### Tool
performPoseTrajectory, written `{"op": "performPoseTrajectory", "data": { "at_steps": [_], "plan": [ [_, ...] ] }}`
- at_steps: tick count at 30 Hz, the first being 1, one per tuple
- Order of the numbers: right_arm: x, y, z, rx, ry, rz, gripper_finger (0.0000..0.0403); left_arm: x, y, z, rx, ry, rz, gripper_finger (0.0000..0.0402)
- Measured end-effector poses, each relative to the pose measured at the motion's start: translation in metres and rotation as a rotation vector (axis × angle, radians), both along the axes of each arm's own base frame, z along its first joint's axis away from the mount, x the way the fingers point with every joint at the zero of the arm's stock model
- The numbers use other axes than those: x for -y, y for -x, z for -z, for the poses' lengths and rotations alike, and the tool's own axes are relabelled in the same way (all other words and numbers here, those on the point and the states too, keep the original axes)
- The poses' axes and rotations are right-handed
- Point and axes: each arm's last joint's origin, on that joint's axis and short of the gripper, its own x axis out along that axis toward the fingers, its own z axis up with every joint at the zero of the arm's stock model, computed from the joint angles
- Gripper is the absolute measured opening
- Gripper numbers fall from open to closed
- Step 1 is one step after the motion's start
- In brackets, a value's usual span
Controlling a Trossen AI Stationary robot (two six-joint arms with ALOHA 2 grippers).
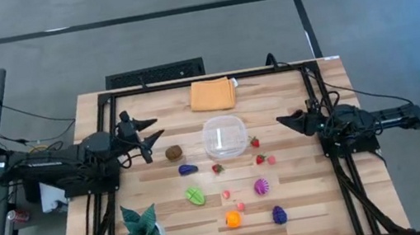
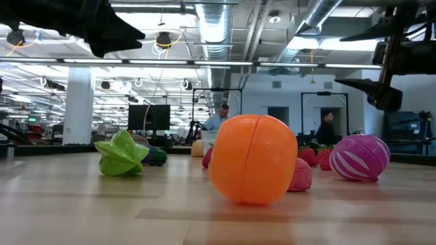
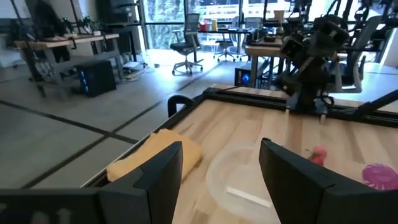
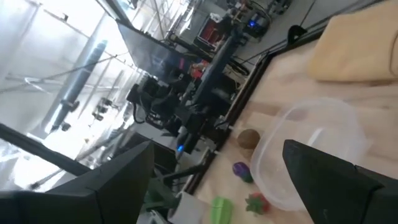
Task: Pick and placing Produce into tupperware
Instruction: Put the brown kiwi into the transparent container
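Observation:
The clear tupperware (image 1: 224,136) stands on the table's middle, with nothing in it that I can see. The produce lies around it: a brown piece (image 1: 173,152), a dark purple one (image 1: 188,169), a green one (image 1: 195,195), a magenta one (image 1: 262,185), an orange one (image 1: 233,219), a purple one (image 1: 279,215) and small red strawberries (image 1: 260,158). My left gripper (image 1: 152,139) hangs open above the table, left of the brown piece, pointing level at the tupperware (image 3: 242,180). My right gripper (image 1: 286,123) hangs open to the tupperware's right, with nothing between its fingers.
A folded orange cloth (image 1: 212,94) lies at the far edge behind the tupperware. A green spiky star-shaped plant (image 1: 138,232) stands at the near left. A black frame (image 1: 103,125) runs along the table's edges. Bare wood lies between each gripper and the produce.

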Motion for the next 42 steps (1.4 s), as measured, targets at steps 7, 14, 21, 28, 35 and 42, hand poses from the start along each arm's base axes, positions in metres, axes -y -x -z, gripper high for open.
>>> {"op": "performPoseTrajectory", "data": {
  "at_steps": [7,14,21,28,35,42],
  "plan": [
    [0.001,0.000,0.000,-0.004,0.022,0.035,0.0381,0.000,0.000,0.001,0.024,0.065,-0.003,0.0204],
    [0.006,0.001,-0.001,-0.020,0.090,0.134,0.0381,0.000,0.000,0.002,0.038,0.132,-0.008,0.0204],
    [0.007,0.001,-0.001,-0.012,0.062,0.137,0.0381,0.004,-0.001,0.019,-0.119,0.232,0.128,0.0204],
    [0.005,0.001,-0.001,-0.002,0.045,0.070,0.0381,0.006,-0.014,0.029,-0.408,0.301,0.145,0.0204],
    [0.005,0.001,-0.001,0.001,0.051,0.072,0.0381,-0.005,-0.039,0.022,-0.734,0.278,0.039,0.0204],
    [0.004,0.001,-0.002,0.003,0.051,0.068,0.0381,-0.019,-0.068,0.036,-0.896,0.358,0.084,0.0204]
  ]
}}
